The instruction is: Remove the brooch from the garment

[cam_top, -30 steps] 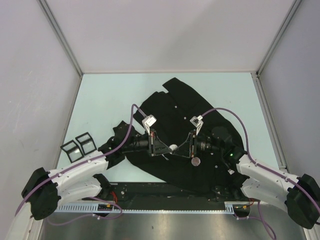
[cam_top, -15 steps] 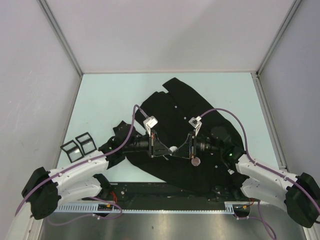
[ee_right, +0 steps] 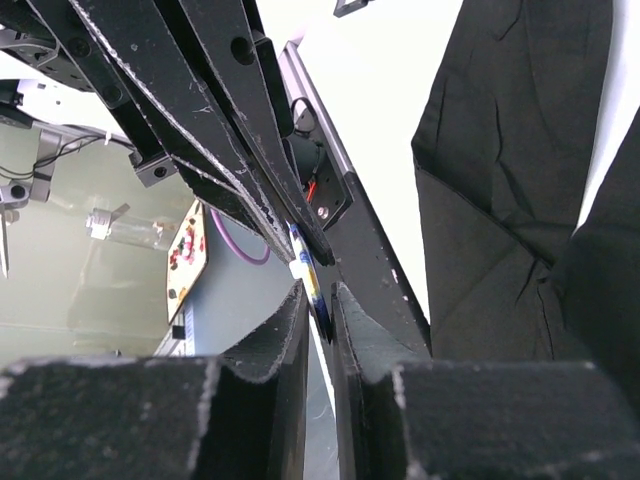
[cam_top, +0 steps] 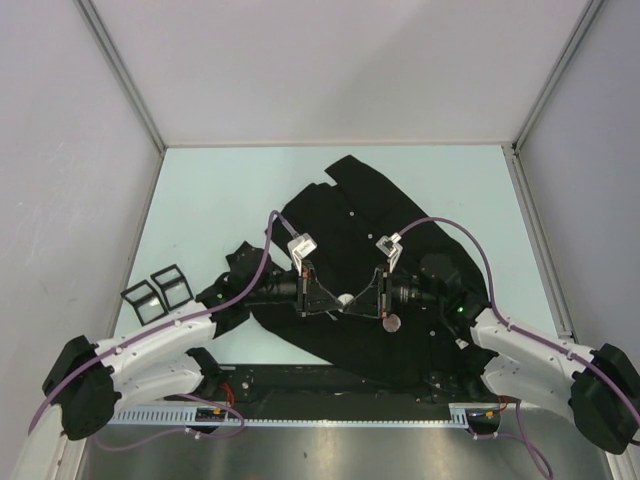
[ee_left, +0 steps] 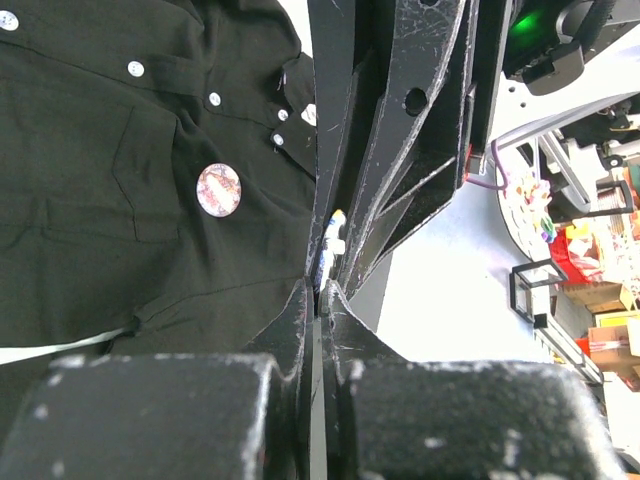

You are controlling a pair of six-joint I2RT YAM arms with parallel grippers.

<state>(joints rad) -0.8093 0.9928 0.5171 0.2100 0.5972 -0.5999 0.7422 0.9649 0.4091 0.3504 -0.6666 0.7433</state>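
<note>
The black garment (cam_top: pixel 350 215) lies spread on the pale table. My left gripper (cam_top: pixel 335 300) and right gripper (cam_top: pixel 352 300) meet tip to tip above its middle. Both are shut on one small round brooch (cam_top: pixel 343 299). It shows edge-on, white with blue and yellow, in the left wrist view (ee_left: pixel 336 232) ahead of my left gripper (ee_left: pixel 322 292). In the right wrist view the brooch (ee_right: pixel 306 268) sits between the tips of my right gripper (ee_right: pixel 318 298). No cloth hangs from it. A second, pinkish round brooch (cam_top: pixel 393 322) is pinned on the shirt (ee_left: pixel 100 120) by a pocket (ee_left: pixel 217 189).
Two small black-framed boxes (cam_top: pixel 158 290) stand on the table at the left, off the shirt. Grey walls close in the table on three sides. A black rail with a slotted strip (cam_top: pixel 330 415) runs along the near edge.
Both grippers have drawn slightly closer together, and the held brooch has shifted a little toward the near edge. The shirt and the pinned brooch have not moved.
</note>
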